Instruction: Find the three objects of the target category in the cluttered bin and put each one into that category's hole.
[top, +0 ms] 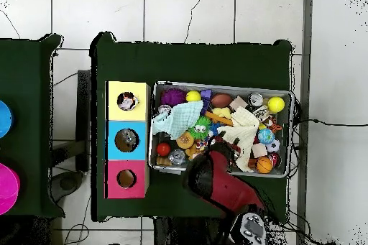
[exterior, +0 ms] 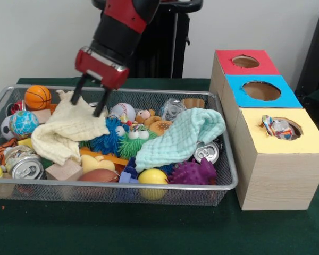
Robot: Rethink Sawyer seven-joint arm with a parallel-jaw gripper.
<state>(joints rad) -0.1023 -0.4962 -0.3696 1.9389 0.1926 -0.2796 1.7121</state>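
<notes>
Lying along the near rim of the wide silver wire-mesh bin [exterior: 226,183] are a yellow ball [exterior: 152,177], a brown football-shaped toy [exterior: 98,176], a wooden block [exterior: 64,170], a silver drink can [exterior: 25,167] and a purple spiky rubber toy [exterior: 194,173]. Just behind them a mint-green waffle cloth [exterior: 181,137] drapes over a second can [exterior: 207,151] and the toys under it, while a cream cloth [exterior: 64,133] covers the left-middle of the heap; whatever sits beneath either cloth is hidden. Between the two cloths show a blue spiky ball [exterior: 107,139] and a green spiky ball [exterior: 132,144], with a baseball [exterior: 123,111] and a small teddy bear [exterior: 145,117] behind them. A globe ball [exterior: 23,123] and an orange basketball [exterior: 38,97] sit toward the bin's far left corner. No printed white wad can be picked out in the bin itself. The red and black gripper [exterior: 88,98] comes down over the far edge of the cream cloth, its two dark fingers [exterior: 78,89] spread apart with the cloth's upper corner to the left of both; I cannot tell whether they touch it. At the right side of the green bench, just beside the bin, stands the pale wood-grain box: the yellow-surround hole [exterior: 303,129] nearest holds one crumpled white wad with red and blue print [exterior: 276,127], then come the blue-surround hole [exterior: 261,90] and the red-surround hole [exterior: 245,61].
</notes>
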